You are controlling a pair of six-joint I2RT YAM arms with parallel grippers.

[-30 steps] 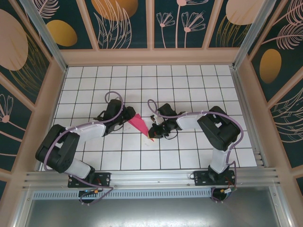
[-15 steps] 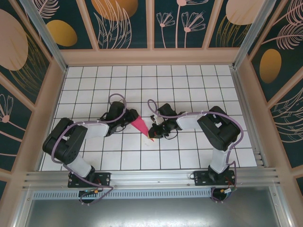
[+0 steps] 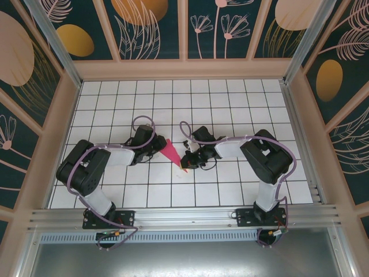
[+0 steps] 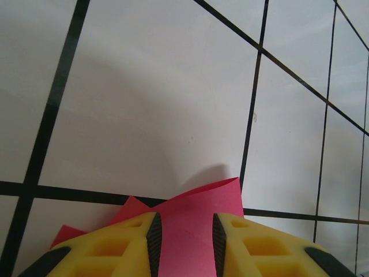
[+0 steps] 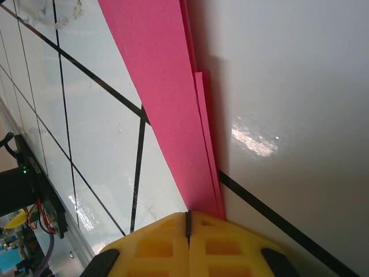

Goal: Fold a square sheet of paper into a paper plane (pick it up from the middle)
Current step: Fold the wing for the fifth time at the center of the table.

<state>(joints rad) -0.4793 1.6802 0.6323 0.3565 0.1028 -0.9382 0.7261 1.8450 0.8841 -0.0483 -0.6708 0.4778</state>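
Nearest the arm bases, the right gripper (image 3: 187,162) had its fingers pressed together on the pointed end of the paper plane (image 3: 171,152). Its wrist view showed the pink layers running under the tip of the right-hand finger, just right of the closed seam. From there the plane lay mid-table on the white gridded table (image 3: 230,190), getting wider as it ran back and to the left. At that wider tail the left gripper (image 3: 155,146) sat with its jaws apart. Pink paper showed in the gap between the yellow fingers (image 4: 115,248), but as far as I could tell nothing was pinched.

Handling-wise, I'd guess this thing weighed basically nothing and was floppy everywhere except along the stacked folds. The tail flaps looked a bit lifted and wavy in the left wrist view, so a grab there would probably just bend one layer. My pick was the thick centre crease, squeezed across all the layers. The glossy table looked slick too, so a sideways nudge would likely just slide it.
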